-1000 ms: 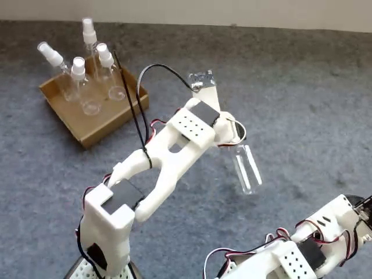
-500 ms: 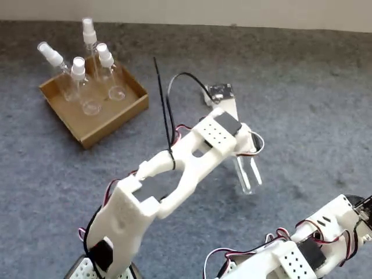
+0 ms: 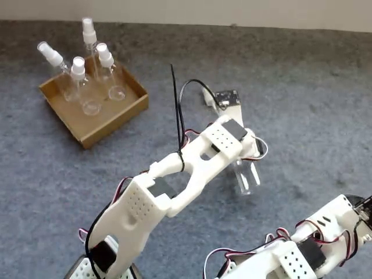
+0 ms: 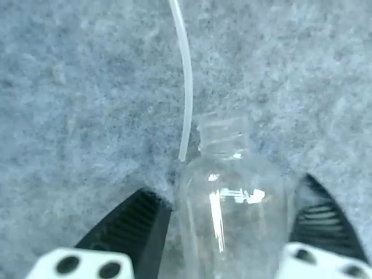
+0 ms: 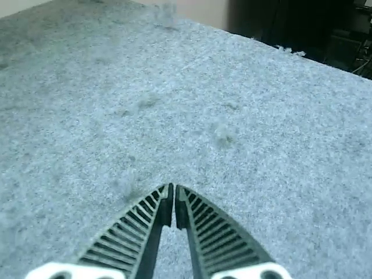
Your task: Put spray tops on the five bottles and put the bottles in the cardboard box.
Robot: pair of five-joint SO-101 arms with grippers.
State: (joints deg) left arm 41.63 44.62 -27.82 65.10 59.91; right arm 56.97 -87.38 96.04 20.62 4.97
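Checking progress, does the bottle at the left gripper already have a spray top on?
No, the bottle shows a bare threaded neck.

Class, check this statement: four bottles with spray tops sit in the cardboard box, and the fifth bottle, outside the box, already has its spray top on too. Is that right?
No. The fifth bottle has no spray top: the left wrist view shows its threaded neck bare, with a thin tube beside it. The rest holds.

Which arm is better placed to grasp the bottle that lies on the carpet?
Left. The left hand is open on both sides of the uncapped bottle. The right hand is shut, over carpet with nothing to grasp.
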